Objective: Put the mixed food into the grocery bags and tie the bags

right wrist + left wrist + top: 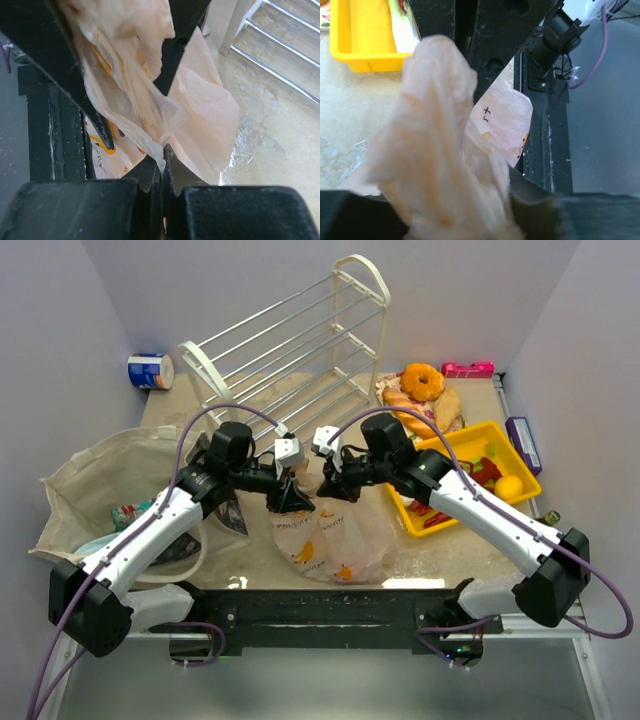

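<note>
Right claw [162, 162], fully closed, pinches the pink bag [335, 540]; bunched plastic hides whether left claw [292, 500] grips.

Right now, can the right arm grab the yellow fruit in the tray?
Probably not yet. The right end effector is shut on the pink plastic bag, so it would have to let go first. The yellow fruit lies in the yellow tray beside that arm, apparently unblocked.
</note>
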Tool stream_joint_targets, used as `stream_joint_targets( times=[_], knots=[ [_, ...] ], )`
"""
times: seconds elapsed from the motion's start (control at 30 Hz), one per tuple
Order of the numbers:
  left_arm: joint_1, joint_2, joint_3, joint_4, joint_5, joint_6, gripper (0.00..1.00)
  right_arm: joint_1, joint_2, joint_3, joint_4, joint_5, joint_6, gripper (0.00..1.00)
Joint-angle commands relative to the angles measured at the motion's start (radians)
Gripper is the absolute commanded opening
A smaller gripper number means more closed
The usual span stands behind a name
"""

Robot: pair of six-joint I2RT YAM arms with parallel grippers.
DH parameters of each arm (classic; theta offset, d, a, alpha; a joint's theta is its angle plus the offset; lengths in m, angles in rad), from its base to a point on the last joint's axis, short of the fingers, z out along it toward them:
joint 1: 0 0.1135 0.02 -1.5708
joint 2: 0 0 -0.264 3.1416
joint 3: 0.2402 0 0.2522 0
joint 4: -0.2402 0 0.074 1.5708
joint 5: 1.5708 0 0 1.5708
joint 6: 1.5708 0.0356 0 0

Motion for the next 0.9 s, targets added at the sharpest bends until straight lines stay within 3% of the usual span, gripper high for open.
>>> stream_joint_targets(
  times=[0.0,0.03,0.13,0.17,0.23,0.27,0.37,0.47,0.6,0.87],
  knots=[
    [-0.006,0.003,0.014,0.066,0.083,-0.016,0.30,0.006,-0.018,0.044,-0.010,0.013,-0.012,0.01],
    [-0.006,0.001,0.002,0.073,0.094,-0.021,0.20,0.006,-0.022,0.041,-0.009,0.012,-0.011,0.02],
    [-0.006,-0.003,-0.018,0.113,0.106,-0.038,0.02,0.006,-0.056,0.015,0.026,0.001,0.021,0.13],
    [-0.006,-0.005,-0.021,0.115,0.104,-0.038,0.00,0.004,-0.067,0.000,0.048,-0.004,0.033,0.25],
    [-0.006,-0.017,-0.028,0.116,0.095,-0.035,0.00,0.004,-0.105,-0.014,0.071,0.015,0.070,0.40],
    [-0.006,-0.022,-0.031,0.126,0.094,-0.035,0.00,0.006,-0.119,-0.023,0.089,0.032,0.086,0.54],
    [-0.006,-0.045,-0.052,0.153,0.089,-0.042,0.00,-0.005,-0.171,-0.008,0.096,0.079,0.153,0.72],
    [-0.006,-0.055,-0.060,0.169,0.092,-0.052,0.00,-0.008,-0.228,0.024,0.103,0.081,0.236,0.84],
    [-0.011,-0.058,-0.064,0.175,0.098,-0.056,0.00,-0.011,-0.309,0.011,0.201,0.095,0.389,0.89],
    [-0.032,-0.063,-0.069,0.176,0.074,-0.055,0.00,-0.005,-0.285,-0.094,0.512,0.099,0.612,0.83]
  ],
)
